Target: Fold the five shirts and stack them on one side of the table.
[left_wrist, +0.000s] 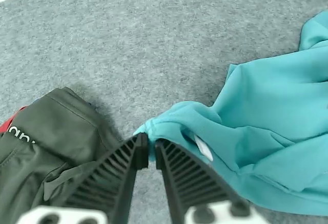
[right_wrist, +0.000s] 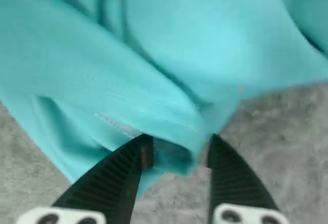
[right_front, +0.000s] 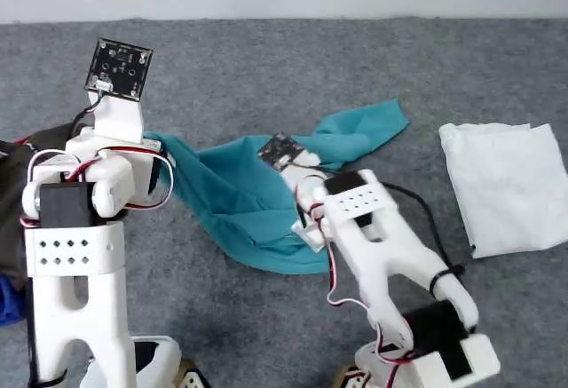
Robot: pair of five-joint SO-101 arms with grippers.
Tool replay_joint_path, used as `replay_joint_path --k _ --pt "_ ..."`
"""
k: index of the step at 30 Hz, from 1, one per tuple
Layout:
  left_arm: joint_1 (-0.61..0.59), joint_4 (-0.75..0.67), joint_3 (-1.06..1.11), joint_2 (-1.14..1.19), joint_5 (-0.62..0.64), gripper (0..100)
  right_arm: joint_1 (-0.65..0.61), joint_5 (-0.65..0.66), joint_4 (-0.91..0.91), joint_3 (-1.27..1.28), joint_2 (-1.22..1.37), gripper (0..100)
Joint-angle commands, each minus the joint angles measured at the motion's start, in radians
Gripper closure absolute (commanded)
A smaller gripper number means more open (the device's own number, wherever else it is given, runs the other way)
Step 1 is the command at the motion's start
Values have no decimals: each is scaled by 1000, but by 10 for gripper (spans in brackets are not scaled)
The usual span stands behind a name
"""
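The left pincer point(left_wrist: 148, 144) is drawn almost closed, its two ribbed black jaws nipping the bunched corner of the teal shirt point(left_wrist: 266, 121) right at their tips. From that held corner the shirt spreads away from the pincer in loose folds over the grey table point(left_wrist: 154, 39). Just beside this pincer, apart from the teal cloth, lies a crumpled olive garment point(left_wrist: 56, 142) with a bit of red showing at its far edge. The right pincer point(right_wrist: 179, 147) stands with its jaws partly apart, and a thick fold of the same teal shirt lies between them. Whether they press on that fold cannot be told, but the cloth runs on beyond both tips and grey table shows beneath the jaws. From above, the teal shirt stretches between the two pincers, one sleeve trailing out past the right pincer on the side away from the left one. Farther out on that same side, well apart from the right pincer, a white shirt point(right_front: 501, 184) lies folded flat. Behind the left arm, at the table's edge, a scrap of blue cloth point(right_front: 7, 304) shows.
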Motion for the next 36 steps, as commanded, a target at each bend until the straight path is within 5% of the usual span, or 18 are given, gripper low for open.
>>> replay_joint_path --k 1,5,17,27,36 --pt "8 2 -7 -26 12 987 -15 31 -51 -3 12 919" --pt "5 3 -5 -26 12 987 2 112 -88 -3 36 988" --pt "3 2 -7 -26 12 987 157 115 -45 -147 -202 988" --pt "8 -5 -90 -26 11 987 243 115 102 -491 -596 988" --pt "9 -123 -323 -25 12 987 372 40 136 -881 -530 988"
